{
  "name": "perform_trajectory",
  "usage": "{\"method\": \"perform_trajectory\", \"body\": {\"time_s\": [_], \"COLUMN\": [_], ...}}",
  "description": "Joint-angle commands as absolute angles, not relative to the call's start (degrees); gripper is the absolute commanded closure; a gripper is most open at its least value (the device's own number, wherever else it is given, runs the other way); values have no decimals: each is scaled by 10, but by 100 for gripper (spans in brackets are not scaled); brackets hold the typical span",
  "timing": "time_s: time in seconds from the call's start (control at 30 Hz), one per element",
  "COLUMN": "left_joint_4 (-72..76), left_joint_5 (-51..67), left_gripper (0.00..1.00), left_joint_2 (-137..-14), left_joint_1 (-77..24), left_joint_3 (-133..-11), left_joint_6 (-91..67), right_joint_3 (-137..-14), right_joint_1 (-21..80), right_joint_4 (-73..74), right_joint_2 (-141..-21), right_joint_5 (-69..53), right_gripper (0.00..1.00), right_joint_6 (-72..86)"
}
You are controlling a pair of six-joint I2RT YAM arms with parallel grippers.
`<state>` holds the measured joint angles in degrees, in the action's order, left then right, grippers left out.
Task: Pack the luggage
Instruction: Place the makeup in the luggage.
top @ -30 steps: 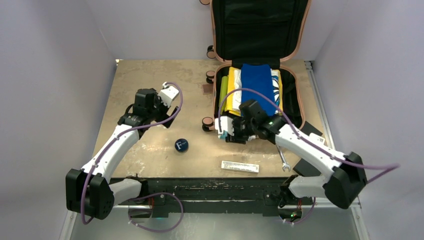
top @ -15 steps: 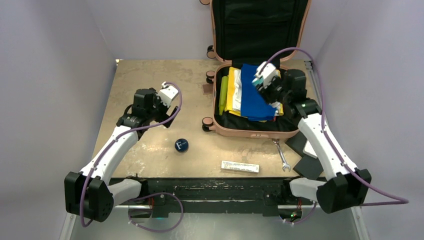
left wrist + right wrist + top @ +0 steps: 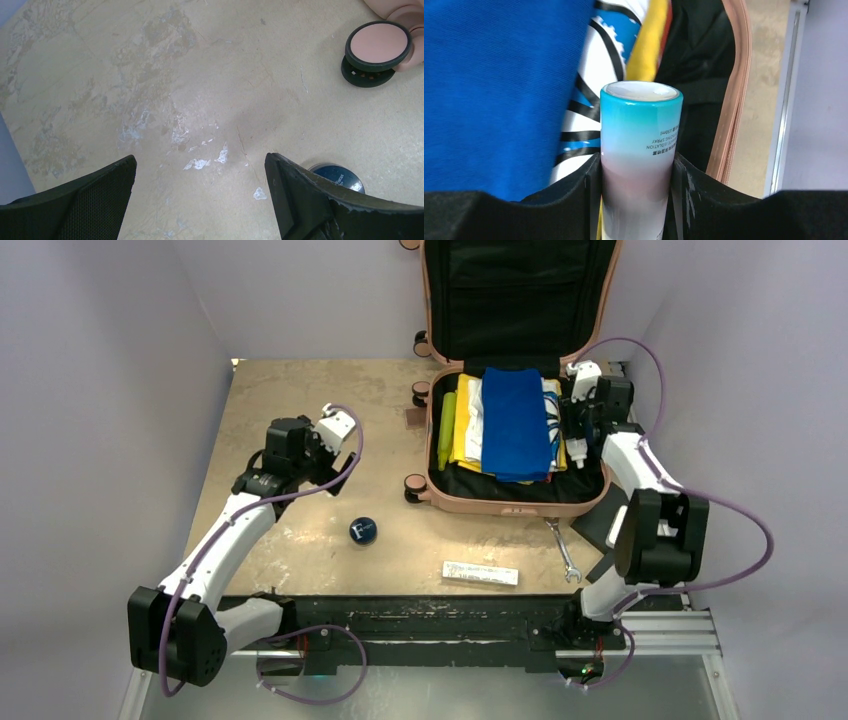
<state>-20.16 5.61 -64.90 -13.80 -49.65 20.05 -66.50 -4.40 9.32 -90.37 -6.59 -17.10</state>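
The left gripper point(image 3: 200, 165) hung over bare table point(image 3: 150, 75), its jaws spread wide with nothing between them. The luggage point(image 3: 505, 502) lay well off to its right, only a wheel showing to the wrist camera. Farther back, the right gripper point(image 3: 636, 167) was clamped on a teal-and-white spray bottle point(image 3: 640, 125). It was held inside the open luggage's right side, between the folded clothes point(image 3: 515, 420) and the pink rim.

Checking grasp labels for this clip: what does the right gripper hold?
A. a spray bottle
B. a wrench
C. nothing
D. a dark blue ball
A: the right wrist view shows the right gripper clamped on a teal-topped spray bottle at the suitcase; the wrench and ball lie on the table.
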Motion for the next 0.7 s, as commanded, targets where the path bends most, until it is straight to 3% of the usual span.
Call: {"method": "perform_trajectory", "body": {"time_s": [0.0, 0.13, 0.4, 0.43, 0.53, 0.67], "left_joint_4": [-176, -176, -178, -178, -178, -178], "left_joint_5": [66, 66, 66, 66, 66, 66], "left_gripper": [1, 1, 1, 1, 1, 1], "left_joint_2": [-635, -635, -637, -638, -639, -640], "left_joint_1": [-132, -132, -132, -132, -132, -132], "left_joint_3": [-488, -488, -489, -489, -490, -490], "left_joint_6": [189, 189, 189, 189, 189, 189], "right_joint_3": [-695, -709, -712, -712, -714, -708], "right_joint_1": [-54, -53, -54, -54, -53, -54], "right_joint_4": [17, 13, 8, 7, 10, 9], "right_joint_2": [-907, -937, -953, -949, -934, -894], "right_joint_5": [-52, -24, -2, 5, 15, 13], "right_gripper": [85, 78, 78, 39, 3, 1], "right_joint_6": [-140, -147, -147, -164, -181, -199]}}
